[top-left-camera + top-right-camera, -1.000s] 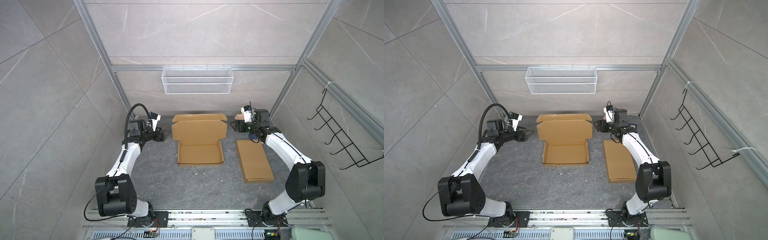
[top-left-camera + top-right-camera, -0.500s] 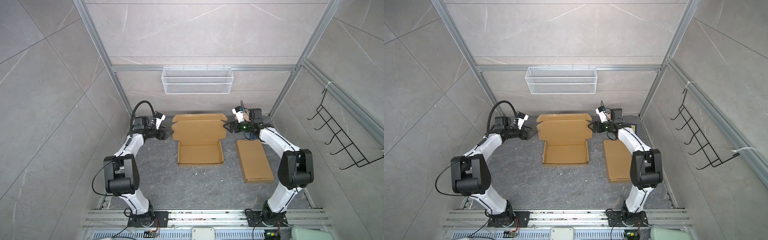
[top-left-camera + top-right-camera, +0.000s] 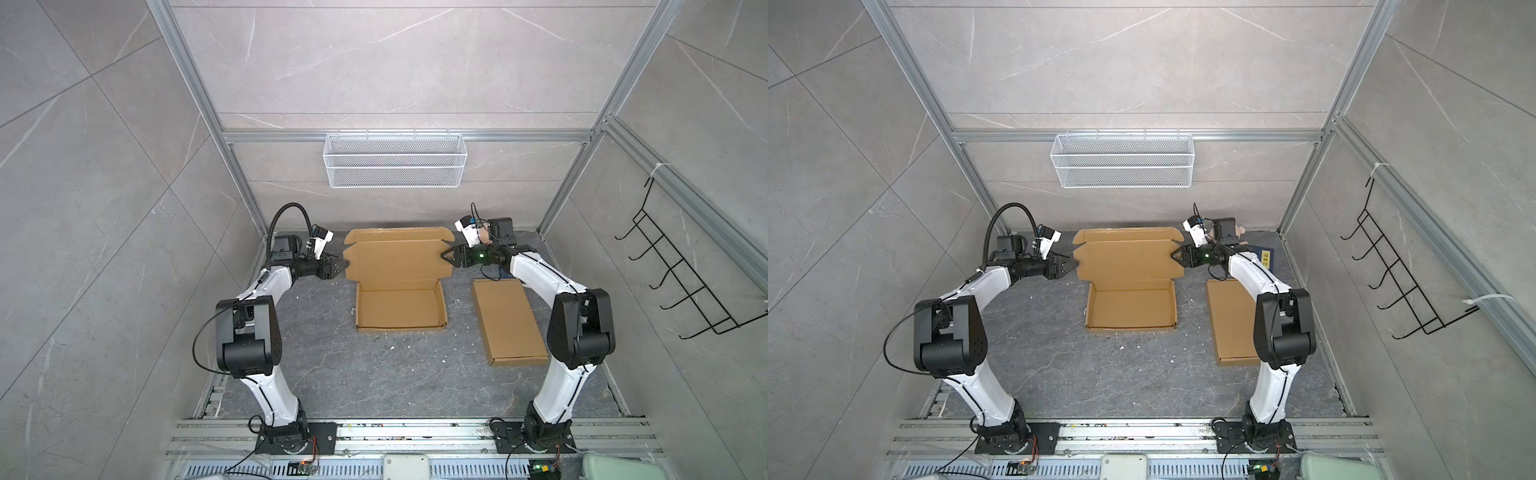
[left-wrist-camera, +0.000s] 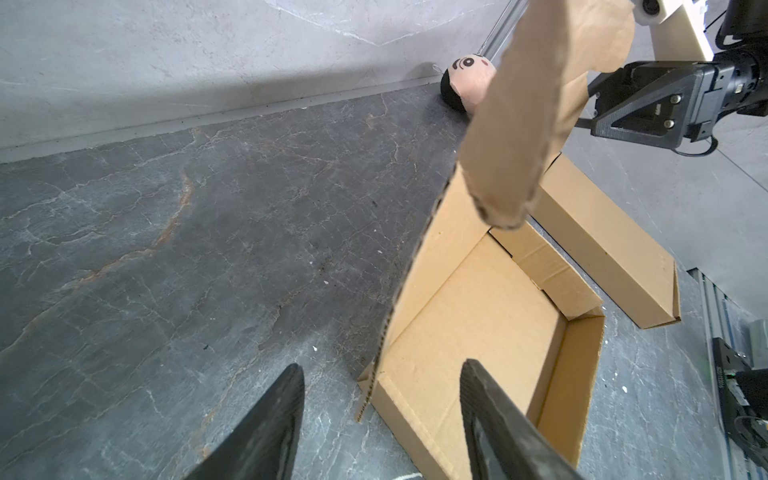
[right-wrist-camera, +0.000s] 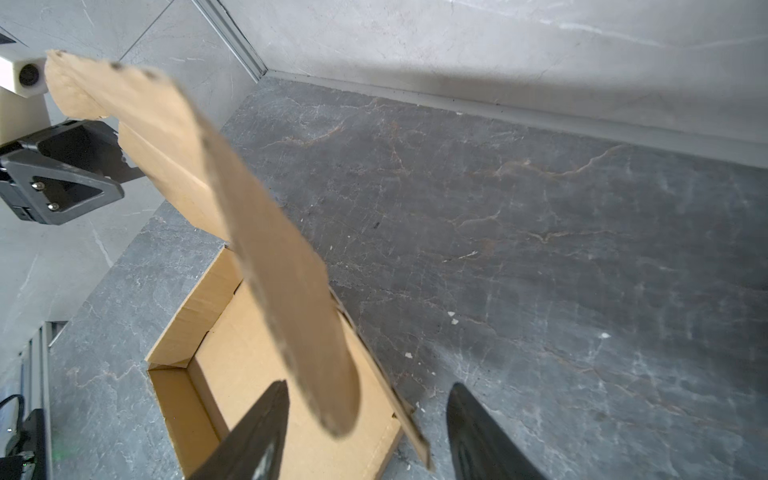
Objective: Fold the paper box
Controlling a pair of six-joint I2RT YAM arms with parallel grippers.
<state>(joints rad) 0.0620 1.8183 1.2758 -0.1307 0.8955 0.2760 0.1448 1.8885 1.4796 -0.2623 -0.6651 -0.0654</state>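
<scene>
The brown paper box (image 3: pixel 399 259) (image 3: pixel 1127 262) sits mid-table with its lid raised at the back. Its shallow tray (image 3: pixel 401 328) lies open in front. My left gripper (image 3: pixel 343 266) (image 3: pixel 1074 264) is at the lid's left edge. In the left wrist view it (image 4: pixel 381 365) is open, with the lid's thin edge (image 4: pixel 399 299) between the fingers and touching neither. My right gripper (image 3: pixel 444 254) (image 3: pixel 1173 254) is at the lid's right edge. In the right wrist view it (image 5: pixel 369 385) is open around the lid's side flap (image 5: pixel 291 291).
A second, flat closed cardboard box (image 3: pixel 509 322) lies to the right of the tray. A plush doll head (image 4: pixel 469 85) and a blue book (image 3: pixel 1264 257) sit at the back right. A wire basket (image 3: pixel 395 160) hangs on the back wall and a black hook rack (image 3: pixel 685 282) on the right wall.
Both grippers have moved inward from beside the box to the lid's left and right edges. Their jaws have narrowed somewhat. The box has not moved.
</scene>
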